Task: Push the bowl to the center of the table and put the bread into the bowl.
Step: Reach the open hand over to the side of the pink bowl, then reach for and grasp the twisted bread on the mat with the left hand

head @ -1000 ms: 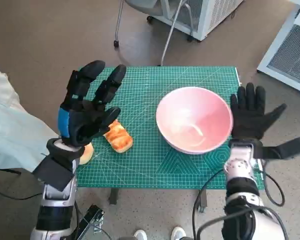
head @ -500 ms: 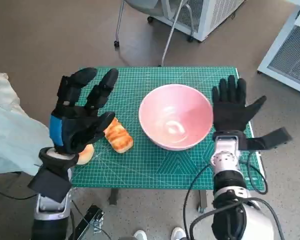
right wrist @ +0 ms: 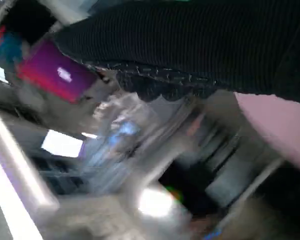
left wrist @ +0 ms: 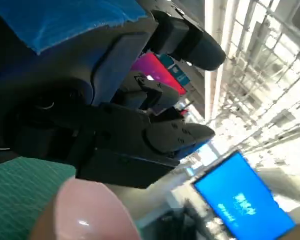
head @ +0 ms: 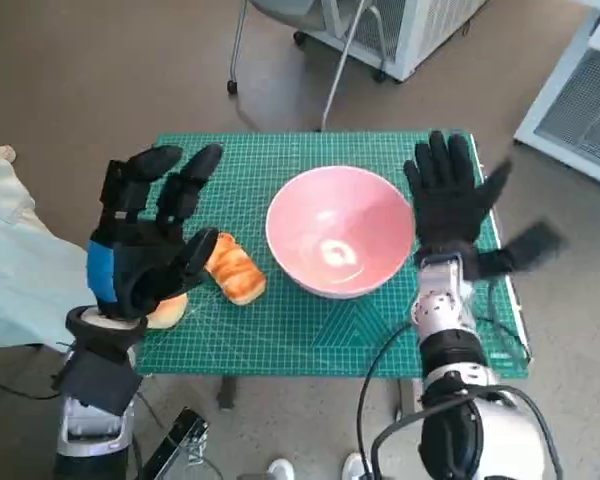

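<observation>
The right hand (head: 448, 200) is standing upright with its fingers spread, its little-finger edge beside the right wall of the one pink bowl (head: 340, 232), holding nothing. The left hand (head: 145, 245) is hovering raised over the left part of the bench (head: 280, 330), fingers spread wide and empty. One bread (head: 232, 268) is lying on the green mat just right of the left hand, left of the bowl and apart from it. The bowl is sitting near the bench's middle. A second, rounder bun (head: 165, 310) is peeking out below the left hand.
</observation>
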Action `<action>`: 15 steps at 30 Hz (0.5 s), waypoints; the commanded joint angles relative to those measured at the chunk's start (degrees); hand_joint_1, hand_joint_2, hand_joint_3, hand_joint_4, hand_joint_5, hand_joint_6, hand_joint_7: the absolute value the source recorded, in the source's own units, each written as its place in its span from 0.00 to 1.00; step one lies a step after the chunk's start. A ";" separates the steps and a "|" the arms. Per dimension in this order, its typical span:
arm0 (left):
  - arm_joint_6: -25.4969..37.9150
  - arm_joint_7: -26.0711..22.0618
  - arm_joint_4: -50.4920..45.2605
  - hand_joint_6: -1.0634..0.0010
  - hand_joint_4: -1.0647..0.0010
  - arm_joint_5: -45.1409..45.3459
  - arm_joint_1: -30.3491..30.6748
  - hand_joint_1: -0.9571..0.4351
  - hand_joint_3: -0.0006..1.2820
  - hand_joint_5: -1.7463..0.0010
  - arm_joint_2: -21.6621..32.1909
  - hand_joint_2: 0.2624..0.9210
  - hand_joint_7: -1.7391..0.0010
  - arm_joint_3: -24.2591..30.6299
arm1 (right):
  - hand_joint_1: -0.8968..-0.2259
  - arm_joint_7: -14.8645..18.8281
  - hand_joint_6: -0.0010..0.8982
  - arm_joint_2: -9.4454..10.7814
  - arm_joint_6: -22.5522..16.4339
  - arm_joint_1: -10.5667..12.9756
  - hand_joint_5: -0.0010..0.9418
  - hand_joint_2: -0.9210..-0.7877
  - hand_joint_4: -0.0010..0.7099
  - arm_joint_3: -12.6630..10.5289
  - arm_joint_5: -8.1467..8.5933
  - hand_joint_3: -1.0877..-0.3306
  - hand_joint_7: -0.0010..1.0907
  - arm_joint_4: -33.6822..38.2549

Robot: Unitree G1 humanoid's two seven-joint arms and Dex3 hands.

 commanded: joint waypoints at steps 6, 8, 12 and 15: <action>2.13 -12.61 2.88 0.92 0.88 -0.85 -4.17 0.63 0.23 0.72 14.89 0.80 0.51 1.27 | 0.52 1.93 0.12 -5.20 -17.91 5.98 0.02 0.00 0.48 12.28 -14.03 0.37 0.66 -8.55; 2.41 -14.51 3.42 0.91 0.87 -0.55 -5.29 0.64 0.21 0.74 16.93 0.78 0.53 0.90 | 0.51 2.91 0.10 -5.24 -19.40 6.73 0.01 0.00 0.47 13.00 -13.64 0.38 0.67 -10.72; 2.43 -17.77 5.12 0.87 0.84 0.31 -7.64 0.67 0.16 0.79 20.41 0.76 0.58 -0.22 | 0.48 4.69 0.08 -5.22 -21.91 8.61 0.02 0.00 0.49 14.26 -12.52 0.38 0.70 -15.36; 1.68 -20.12 7.22 0.83 0.81 2.00 -10.07 0.68 0.13 0.83 22.98 0.76 0.62 -1.95 | 0.48 5.86 0.07 -5.55 -23.26 10.43 0.02 0.00 0.50 15.49 -12.21 0.38 0.71 -19.75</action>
